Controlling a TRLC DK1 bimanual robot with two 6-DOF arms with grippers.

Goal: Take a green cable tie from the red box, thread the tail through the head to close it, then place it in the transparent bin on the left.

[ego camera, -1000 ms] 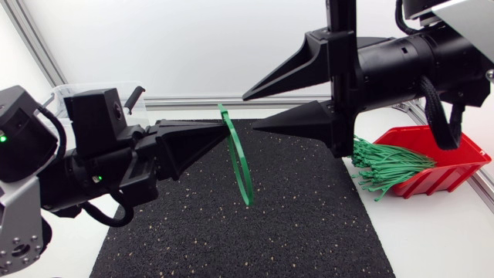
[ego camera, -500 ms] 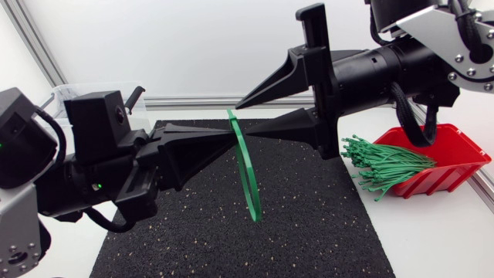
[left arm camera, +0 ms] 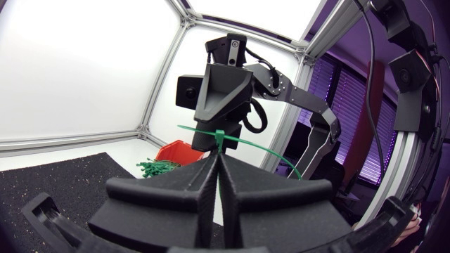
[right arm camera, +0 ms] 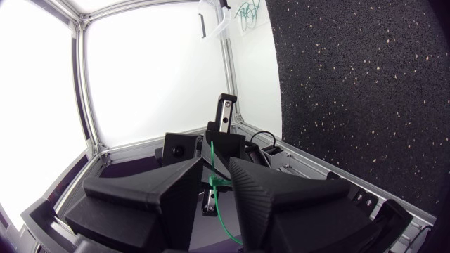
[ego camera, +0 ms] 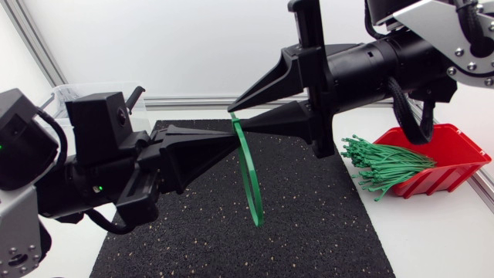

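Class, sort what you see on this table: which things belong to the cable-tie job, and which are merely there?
Job: looped cable tie, spare ties, red box, transparent bin, left fingers shut on the tie, right fingers open.
Merely there: black mat, white table.

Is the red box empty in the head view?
No, a bundle of green cable ties lies in the red box, with their ends sticking out over its edge.

mat (ego camera: 309,232) on tabletop (ego camera: 432,239) | box (ego camera: 455,166) right of mat, spare ties (ego camera: 382,164) in it | bin (ego camera: 69,94) far left, behind left arm (ego camera: 31,154) | cable tie (ego camera: 248,174) above mat, between the 2 hands: left hand (ego camera: 229,139) on its left, right hand (ego camera: 236,116) on its right
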